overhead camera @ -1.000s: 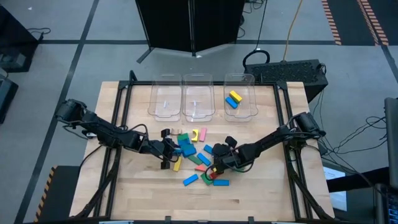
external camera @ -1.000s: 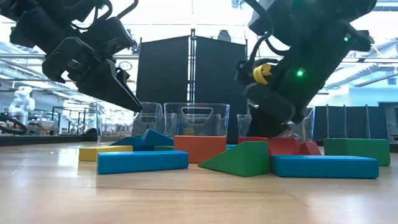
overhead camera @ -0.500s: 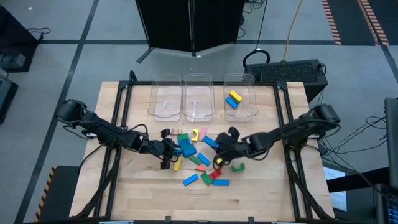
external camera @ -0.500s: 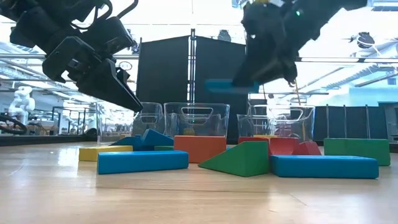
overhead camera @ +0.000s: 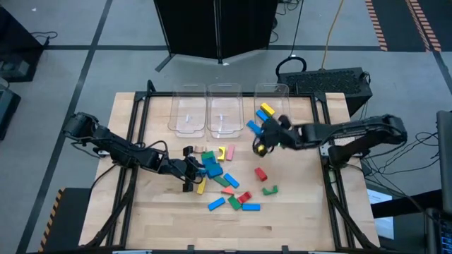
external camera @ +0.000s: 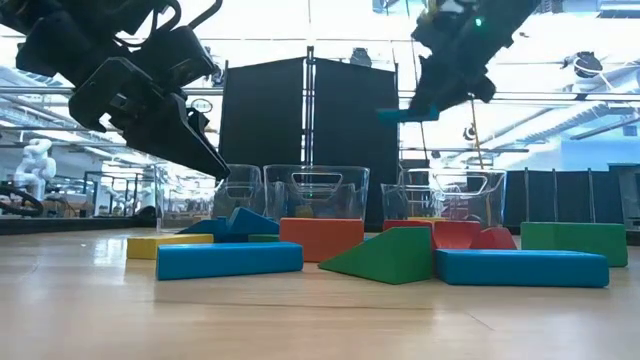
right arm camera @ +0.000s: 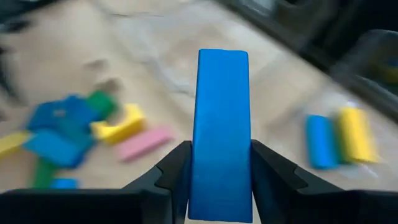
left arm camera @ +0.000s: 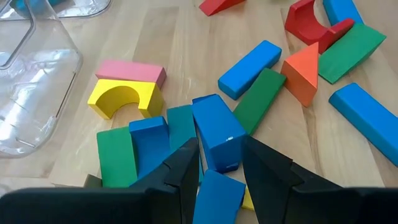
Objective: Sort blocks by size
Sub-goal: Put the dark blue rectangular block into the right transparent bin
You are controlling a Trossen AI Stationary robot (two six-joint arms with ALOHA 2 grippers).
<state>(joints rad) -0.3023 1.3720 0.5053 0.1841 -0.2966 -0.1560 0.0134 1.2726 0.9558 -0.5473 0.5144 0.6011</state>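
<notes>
The right gripper (overhead camera: 263,135), clamping a long blue block (right arm camera: 222,130), is carrying it near the right bin (overhead camera: 279,113), evidently for sorting, while the left gripper (overhead camera: 196,171) is held still and empty above the pile well short of that bin.

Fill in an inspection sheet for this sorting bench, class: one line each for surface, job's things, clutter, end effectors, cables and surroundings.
Surface: wooden table, bare around the pile.
Job's things: loose blocks mid-table; yellow block and a blue one in the right clear bin; other two bins hold no blocks.
Clutter: nothing seen.
End effectors: right end effector grips a long blue block raised near that bin; left end effector part open and empty above the pile.
Cables: yellow cable on the floor.
Surroundings: black panel behind.
</notes>
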